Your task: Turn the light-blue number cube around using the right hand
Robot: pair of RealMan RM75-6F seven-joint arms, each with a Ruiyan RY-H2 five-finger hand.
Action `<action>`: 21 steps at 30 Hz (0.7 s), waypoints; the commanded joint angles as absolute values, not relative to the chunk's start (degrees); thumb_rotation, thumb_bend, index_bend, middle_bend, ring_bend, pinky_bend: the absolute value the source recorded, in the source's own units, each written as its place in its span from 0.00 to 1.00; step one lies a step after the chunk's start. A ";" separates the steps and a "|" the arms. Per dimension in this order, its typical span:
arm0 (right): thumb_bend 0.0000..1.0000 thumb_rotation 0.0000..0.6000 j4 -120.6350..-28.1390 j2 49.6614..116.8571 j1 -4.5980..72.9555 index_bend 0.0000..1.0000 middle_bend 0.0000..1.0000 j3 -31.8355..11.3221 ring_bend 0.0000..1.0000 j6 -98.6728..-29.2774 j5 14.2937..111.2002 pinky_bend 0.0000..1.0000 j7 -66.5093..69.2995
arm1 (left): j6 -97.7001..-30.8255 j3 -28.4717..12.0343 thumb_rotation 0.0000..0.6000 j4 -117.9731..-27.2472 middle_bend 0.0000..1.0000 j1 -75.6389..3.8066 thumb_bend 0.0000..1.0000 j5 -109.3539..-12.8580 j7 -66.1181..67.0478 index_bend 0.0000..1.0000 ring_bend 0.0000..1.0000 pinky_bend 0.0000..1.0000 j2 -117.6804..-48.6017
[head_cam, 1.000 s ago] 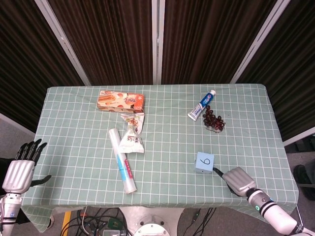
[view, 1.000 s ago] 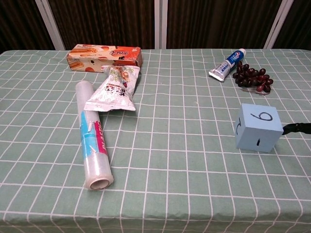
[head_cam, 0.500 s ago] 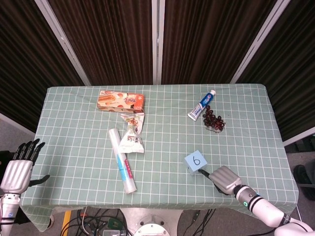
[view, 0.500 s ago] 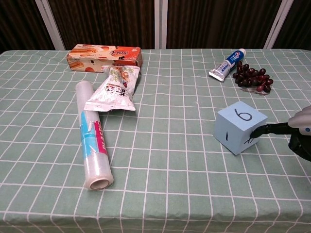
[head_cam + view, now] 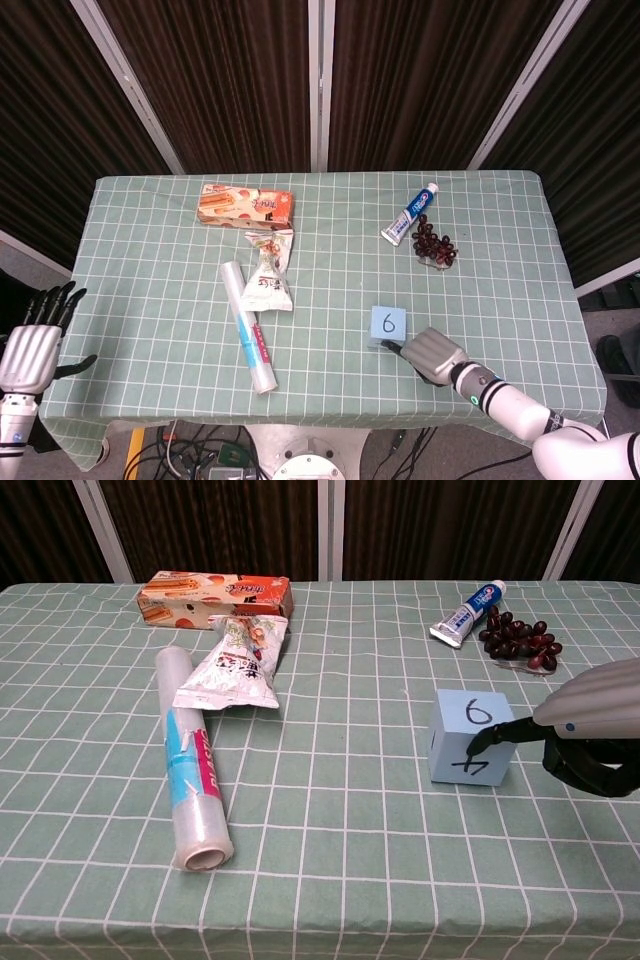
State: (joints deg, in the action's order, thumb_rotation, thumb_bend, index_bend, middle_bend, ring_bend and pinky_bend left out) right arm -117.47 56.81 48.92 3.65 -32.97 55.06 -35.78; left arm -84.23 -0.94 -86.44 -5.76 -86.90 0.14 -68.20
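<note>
Right hand (image 5: 590, 725) fingertip touches the light-blue number cube (image 5: 469, 737), holding nothing; 6 faces up. Left hand (image 5: 32, 345) open, off-table.

Light falls evenly from above, bright on the table (image 5: 150, 215) and dim on the curtains (image 5: 220, 80) behind it. Shadows are soft and short; the wrap roll (image 5: 190, 780) carries a mild sheen. Both views are sharp, though the right hand (image 5: 590, 725), at 3 o'clock in the chest view, looks slightly soft and large.

"6" on top of lt-blue cube (image 5: 470, 736); other labels unreadable.
</note>
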 commanded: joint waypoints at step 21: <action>1.00 1.00 -116.05 61.56 79.24 0.06 0.94 13.90 0.82 -33.09 24.45 0.76 -43.18 | -83.84 -1.15 1.00 -85.57 0.00 -5.85 0.00 -86.57 -1.13 0.08 0.00 0.00 -68.00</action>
